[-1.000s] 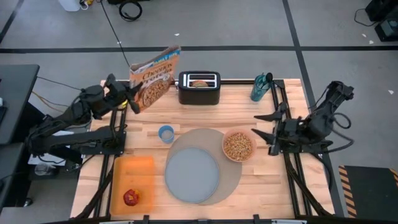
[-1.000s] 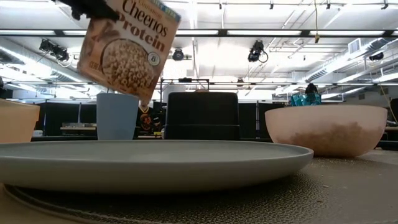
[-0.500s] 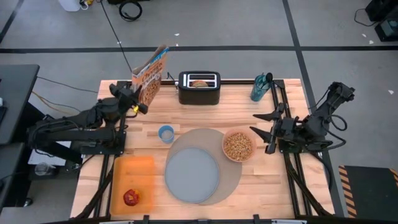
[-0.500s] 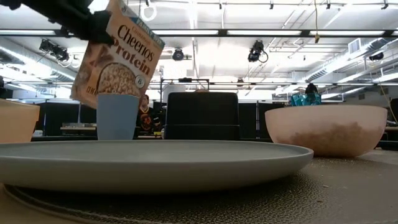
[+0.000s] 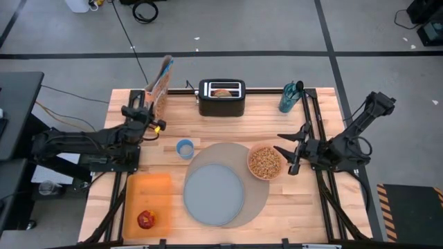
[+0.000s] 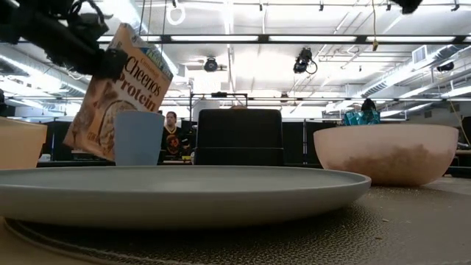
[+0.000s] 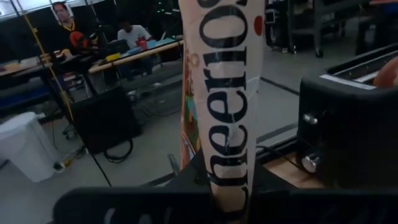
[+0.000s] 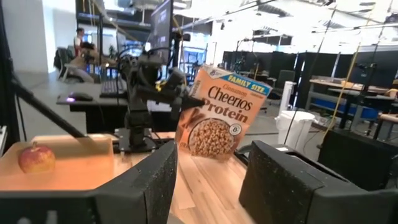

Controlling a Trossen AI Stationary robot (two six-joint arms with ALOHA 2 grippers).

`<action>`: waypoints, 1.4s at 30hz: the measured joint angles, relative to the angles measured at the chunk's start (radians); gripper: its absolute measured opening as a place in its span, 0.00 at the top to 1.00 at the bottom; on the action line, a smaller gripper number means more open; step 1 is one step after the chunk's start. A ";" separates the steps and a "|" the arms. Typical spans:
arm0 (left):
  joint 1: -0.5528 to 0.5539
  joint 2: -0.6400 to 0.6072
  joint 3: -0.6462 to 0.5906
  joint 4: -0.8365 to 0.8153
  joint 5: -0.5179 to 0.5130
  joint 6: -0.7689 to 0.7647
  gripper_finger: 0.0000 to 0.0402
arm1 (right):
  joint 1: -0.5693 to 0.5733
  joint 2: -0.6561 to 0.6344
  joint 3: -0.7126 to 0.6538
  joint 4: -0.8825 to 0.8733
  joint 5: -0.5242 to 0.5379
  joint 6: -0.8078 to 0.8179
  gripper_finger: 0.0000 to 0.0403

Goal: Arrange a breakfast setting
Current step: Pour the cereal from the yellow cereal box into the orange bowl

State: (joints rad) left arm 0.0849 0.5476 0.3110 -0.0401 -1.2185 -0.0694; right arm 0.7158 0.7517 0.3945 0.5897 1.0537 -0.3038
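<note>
One cereal box (image 5: 159,86) sits clamped in the left pincer (image 5: 143,114) at tabletop's 10 o'clock, best lowered upright before release; right pincer (image 5: 286,151), jaws apart and empty, waits at 3 o'clock beside the filled pink bowl (image 5: 264,162).

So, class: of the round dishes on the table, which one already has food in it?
The pink bowl, right of the plate: it holds cereal, while the plate and the small blue cup look empty.

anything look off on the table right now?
Only the cereal box: the left gripper holds it tilted at the table's far-left corner, not set down. Crumbs lie on the grey mat beside the pink bowl. The right gripper waits open beside the bowl.
</note>
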 joint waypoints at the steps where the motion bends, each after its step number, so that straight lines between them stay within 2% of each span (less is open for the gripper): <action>1: 0.000 0.000 -0.017 0.023 -0.002 -0.005 0.97 | 0.000 0.000 -0.022 0.044 -0.001 -0.010 0.48; 6: 0.000 -0.002 -0.087 0.082 -0.036 -0.057 0.97 | 0.000 0.000 -0.086 0.156 -0.002 -0.037 0.48; 12: 0.001 -0.001 -0.102 0.087 -0.040 -0.099 0.95 | -0.008 0.001 -0.111 0.158 -0.004 0.003 0.48; 25: 0.001 0.002 -0.104 -0.042 -0.032 -0.275 0.55 | -0.064 0.008 -0.116 0.156 -0.008 0.013 0.48; 34: 0.001 0.000 -0.072 0.007 -0.038 -0.129 0.35 | -0.088 0.009 -0.116 0.157 -0.008 0.026 0.48; 42: 0.000 0.000 -0.062 0.061 -0.038 -0.025 0.29 | -0.092 0.021 -0.116 0.159 -0.008 0.050 0.48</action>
State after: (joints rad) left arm 0.0853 0.5472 0.2489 0.0205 -1.2560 -0.0949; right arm 0.6239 0.7723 0.2783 0.7492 1.0454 -0.2535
